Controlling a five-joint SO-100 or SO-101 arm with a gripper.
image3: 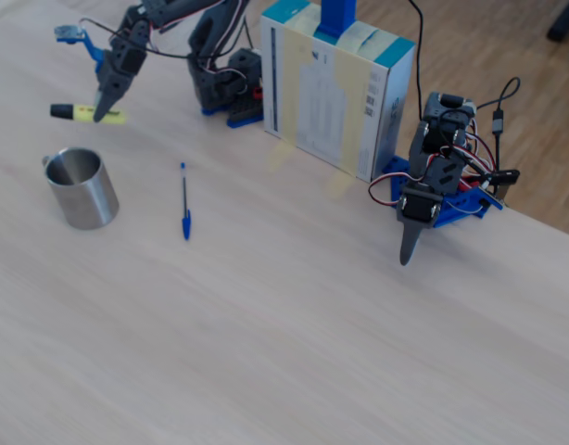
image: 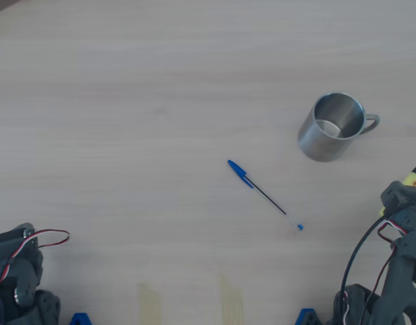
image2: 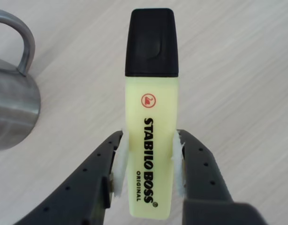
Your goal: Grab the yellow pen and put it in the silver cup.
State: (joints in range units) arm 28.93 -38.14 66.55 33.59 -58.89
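Note:
The yellow pen [image2: 151, 117], a highlighter with a black cap, is clamped between my gripper [image2: 148, 159] pads at its lower body. In the fixed view my gripper [image3: 107, 111] holds the pen [image3: 81, 113] level, cap pointing left, above the table just behind the silver cup [image3: 81, 190]. The cup stands upright and empty, with its handle toward the pen. In the wrist view the cup [image2: 12, 112] is at the left edge. In the overhead view the cup [image: 333, 126] is at the right, and a bit of the pen [image: 414, 180] shows at the right edge.
A thin blue-capped ballpoint pen [image3: 184, 199] lies on the table right of the cup; it also shows in the overhead view [image: 264, 194]. A white box with blue ends [image3: 335, 88] stands at the back. A second arm [image3: 433, 185] rests at the right, gripper down.

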